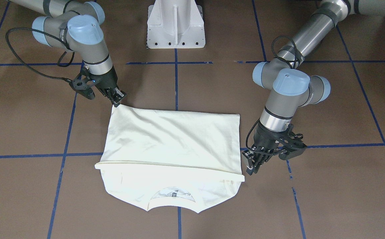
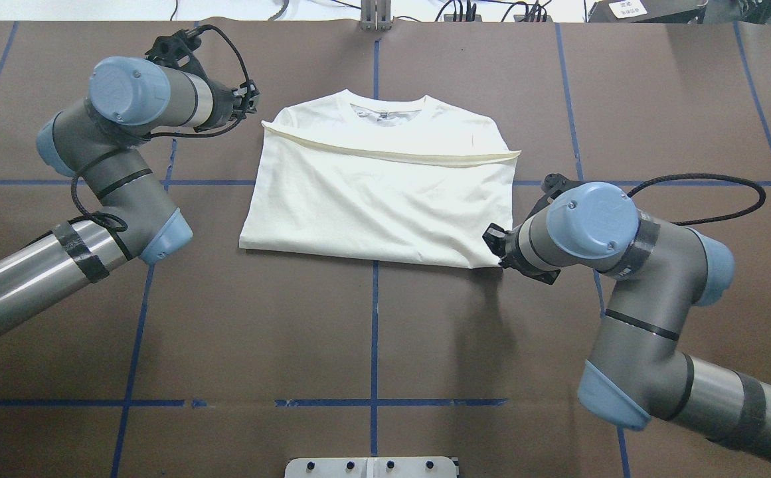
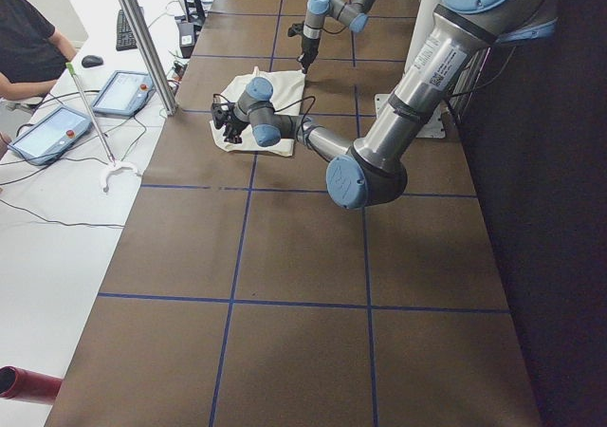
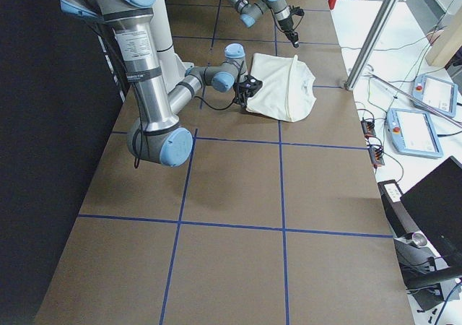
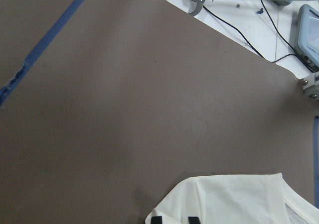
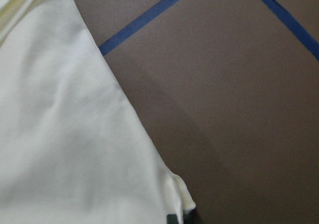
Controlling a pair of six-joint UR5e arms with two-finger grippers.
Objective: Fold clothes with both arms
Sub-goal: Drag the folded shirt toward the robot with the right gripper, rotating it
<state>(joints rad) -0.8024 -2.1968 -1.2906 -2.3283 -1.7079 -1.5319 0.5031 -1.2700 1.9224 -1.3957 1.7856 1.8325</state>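
Note:
The cream-white T-shirt (image 2: 378,199) lies folded on the brown table, with its lower half laid over the chest. Its hem runs across just below the ribbed collar (image 2: 385,106), and the print inside the collar is visible. My left gripper (image 2: 254,106) sits at the hem's end; in the left wrist view its part-open fingertips (image 5: 157,219) hover above the cloth. My right gripper (image 2: 493,247) is at the near fold corner. In the front view this gripper (image 1: 116,99) pinches that corner, which peaks up. The bunched corner (image 6: 182,199) shows in the right wrist view.
The white pedestal base (image 1: 175,26) stands behind the shirt on the robot's side. Blue tape lines (image 2: 375,332) grid the table. Beyond the far edge are a white bench with control tablets (image 4: 415,130), a metal post (image 3: 142,38) and a seated person (image 3: 24,38).

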